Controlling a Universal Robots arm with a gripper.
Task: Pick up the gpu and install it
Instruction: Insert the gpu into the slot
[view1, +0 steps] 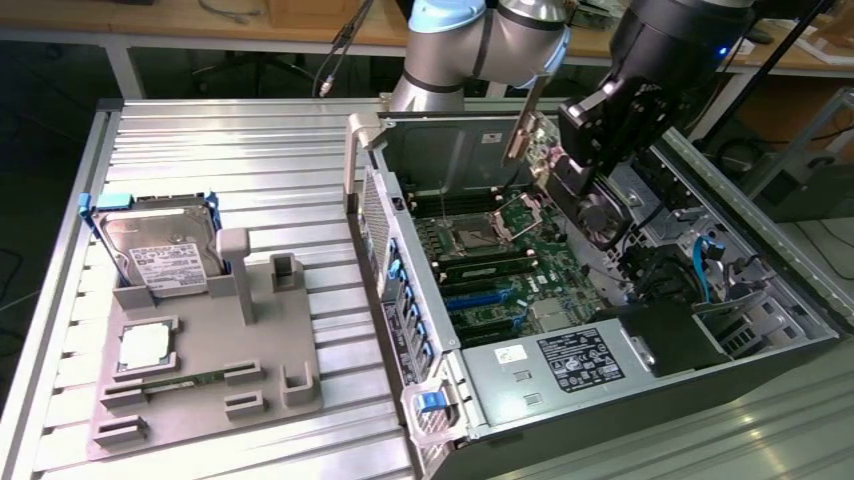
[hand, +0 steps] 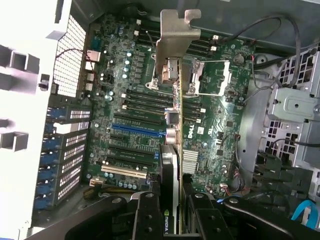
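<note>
Two fingers clamp the gpu edge-on above the motherboard; I see its long axis crossing the slots, bracket farthest from the gripper.

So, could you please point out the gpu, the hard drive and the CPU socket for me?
gpu (hand: 175, 42): wrist view, on its silver metal bracket.
hard drive (view1: 172, 262): exterior view, on its white label.
CPU socket (view1: 485, 233): exterior view, on the socket's middle.

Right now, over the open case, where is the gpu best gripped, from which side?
Probably grip the gpu across its flat faces, from above, at the end away from its bracket, as the pincer does: it is thin, edge toward the motherboard.
</note>
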